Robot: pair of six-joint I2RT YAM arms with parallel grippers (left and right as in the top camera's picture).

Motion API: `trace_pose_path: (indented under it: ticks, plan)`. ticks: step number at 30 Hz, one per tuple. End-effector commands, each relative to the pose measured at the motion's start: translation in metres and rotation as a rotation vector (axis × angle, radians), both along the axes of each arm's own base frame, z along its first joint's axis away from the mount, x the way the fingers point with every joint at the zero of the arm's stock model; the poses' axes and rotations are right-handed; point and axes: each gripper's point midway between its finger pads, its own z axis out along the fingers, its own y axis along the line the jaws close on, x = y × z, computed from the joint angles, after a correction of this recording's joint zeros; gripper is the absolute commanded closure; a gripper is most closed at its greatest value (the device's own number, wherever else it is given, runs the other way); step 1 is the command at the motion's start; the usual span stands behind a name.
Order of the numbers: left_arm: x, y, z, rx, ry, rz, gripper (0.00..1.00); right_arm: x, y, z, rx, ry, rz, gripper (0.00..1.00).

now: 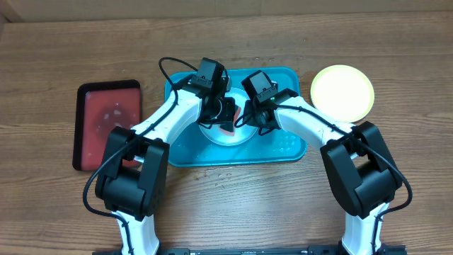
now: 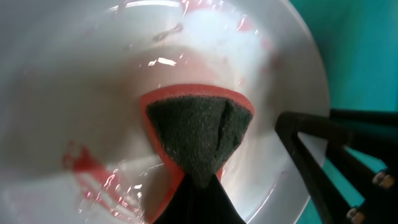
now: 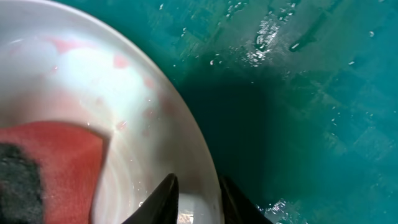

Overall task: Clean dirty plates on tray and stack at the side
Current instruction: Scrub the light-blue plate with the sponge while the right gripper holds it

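Two claws, we note: left gripper (image 2: pixel 194 193) clenched on red-orange dark-faced sponge (image 2: pixel 196 140) pressed into smeared round white plastic plate (image 2: pixel 74 93) inside teal rectangular plastic tray (image 3: pixel 298 93), right gripper (image 3: pixel 198 202) closing on its wet rim, which may slip under scrubbing.

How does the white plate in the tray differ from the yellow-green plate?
The white plate lies in the teal tray; the yellow-green plate lies on the table. The white plate bears red smears and a sponge; the yellow-green plate looks clean and bare. Both are round.
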Motion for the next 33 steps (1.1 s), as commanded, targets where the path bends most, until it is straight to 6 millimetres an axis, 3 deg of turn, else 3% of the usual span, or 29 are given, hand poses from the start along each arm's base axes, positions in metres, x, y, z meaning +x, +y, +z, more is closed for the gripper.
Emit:
trace_pose_path:
  ticks: [1,7,15,21,24,28,33]
  plan:
    - [-0.002,-0.004,-0.007,-0.019,0.020,0.006,0.96,-0.008,-0.006,-0.019,-0.036,0.042,0.002,0.79]
    - [0.000,-0.003,-0.013,0.003,0.021,0.025,0.96,-0.008,-0.006,-0.019,-0.037,0.042,0.002,0.89]
    - [0.000,0.002,-0.019,0.024,0.038,0.075,0.96,-0.012,-0.016,-0.033,-0.074,0.043,-0.012,0.87]
    - [-0.002,0.001,-0.020,0.029,0.042,0.070,0.96,-0.011,-0.015,-0.034,-0.073,0.041,-0.012,0.91]
    - [-0.003,0.015,-0.025,0.107,0.041,0.094,0.96,-0.012,-0.016,-0.034,-0.076,0.045,-0.011,0.92]
    - [0.002,0.062,-0.030,0.359,-0.012,0.166,0.96,-0.014,-0.017,-0.034,-0.080,0.051,-0.008,0.92]
    - [0.004,0.096,-0.026,0.548,-0.052,0.205,0.96,-0.014,-0.017,-0.034,-0.080,0.051,-0.008,0.92]
